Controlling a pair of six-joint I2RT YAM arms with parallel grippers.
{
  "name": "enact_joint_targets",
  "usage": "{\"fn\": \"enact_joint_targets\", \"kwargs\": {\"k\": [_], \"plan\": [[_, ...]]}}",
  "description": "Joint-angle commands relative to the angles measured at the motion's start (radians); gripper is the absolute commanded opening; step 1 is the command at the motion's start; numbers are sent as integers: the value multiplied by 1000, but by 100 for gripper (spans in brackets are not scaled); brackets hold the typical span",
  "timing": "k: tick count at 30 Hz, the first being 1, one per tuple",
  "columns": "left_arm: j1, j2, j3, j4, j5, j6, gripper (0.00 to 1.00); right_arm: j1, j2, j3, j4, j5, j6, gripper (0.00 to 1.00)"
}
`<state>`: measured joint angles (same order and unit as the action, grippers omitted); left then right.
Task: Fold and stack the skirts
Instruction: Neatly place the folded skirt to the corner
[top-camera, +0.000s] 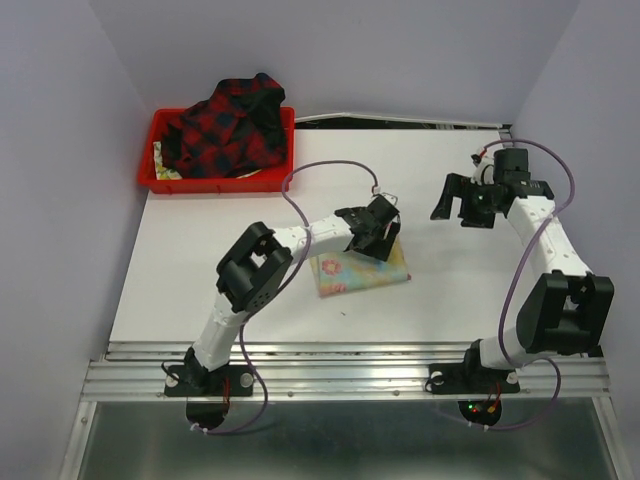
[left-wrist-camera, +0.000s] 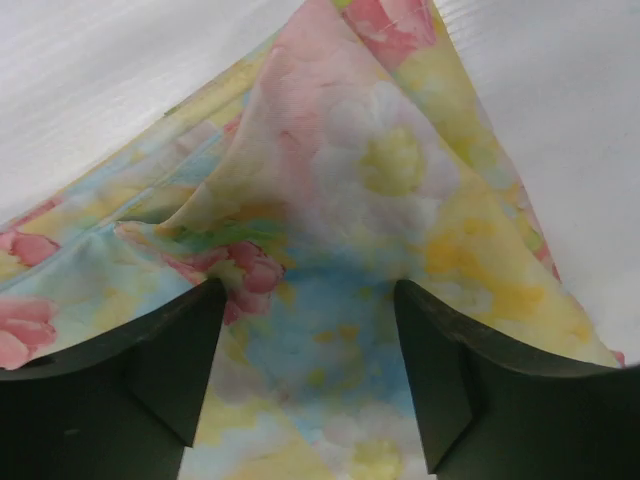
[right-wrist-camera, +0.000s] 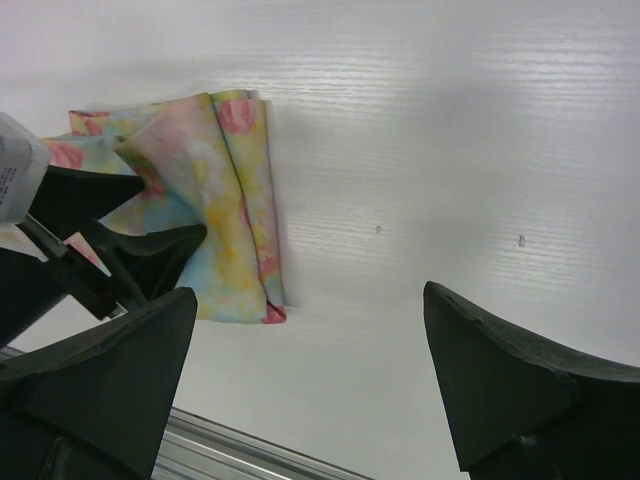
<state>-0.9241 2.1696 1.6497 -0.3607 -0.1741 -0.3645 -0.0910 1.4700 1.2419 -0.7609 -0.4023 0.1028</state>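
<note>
The pastel yellow and light blue floral skirt (top-camera: 345, 275) lies folded into a small rectangle on the white table. My left gripper (top-camera: 372, 243) is open right over its far right part. In the left wrist view its fingers (left-wrist-camera: 175, 360) straddle the floral cloth (left-wrist-camera: 330, 200), which has a raised fold. Whether they touch the cloth I cannot tell. The dark red-and-black plaid skirt (top-camera: 225, 125) lies crumpled in the red tray (top-camera: 150, 180) at the back left. My right gripper (top-camera: 462, 208) is open and empty above bare table, right of the floral skirt (right-wrist-camera: 225, 200).
A pale yellowish cloth (top-camera: 165, 160) shows under the plaid skirt in the tray. A metal rail (top-camera: 340, 370) runs along the table's near edge. Grey walls close in the left, back and right. My left gripper also shows in the right wrist view (right-wrist-camera: 120, 250).
</note>
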Motion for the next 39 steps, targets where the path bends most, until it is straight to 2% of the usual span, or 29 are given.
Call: {"fn": "enact_joint_targets", "kwargs": {"k": [1,3,4,6,7,10,13,15,18,22,28,33,39], "plan": [[97,-73,-165,-58,97,63,87,-19,-8,51,-35,16,-48,100],[160,-90,-188,-82,105,136,87,-30,0,60,-38,13,-54,100],[177,-82,-168,-159,102,247,86,-39,9,70,-40,8,-55,100],[218,-37,-85,-294,59,352,86,-39,16,79,-46,5,-69,100],[240,-42,-85,-308,61,457,86,-39,19,82,-48,3,-74,100],[324,-119,-142,-319,134,577,88,-39,30,93,-57,-7,-86,100],[419,-192,-229,-311,116,686,88,-39,42,122,-75,-3,-92,100],[499,-253,-313,-305,133,735,89,-39,44,142,-83,2,-124,100],[600,-335,-452,-258,154,887,89,-39,52,165,-95,3,-135,100],[775,-352,-528,-235,179,944,89,-49,56,183,-104,5,-134,100],[981,-344,-507,-153,199,1062,89,-49,59,192,-110,-15,-127,100],[1064,-281,-409,-136,212,1061,88,-49,67,214,-118,-18,-118,100],[1096,-234,-332,-129,211,1058,88,-49,56,220,-127,-10,-126,100]]}}
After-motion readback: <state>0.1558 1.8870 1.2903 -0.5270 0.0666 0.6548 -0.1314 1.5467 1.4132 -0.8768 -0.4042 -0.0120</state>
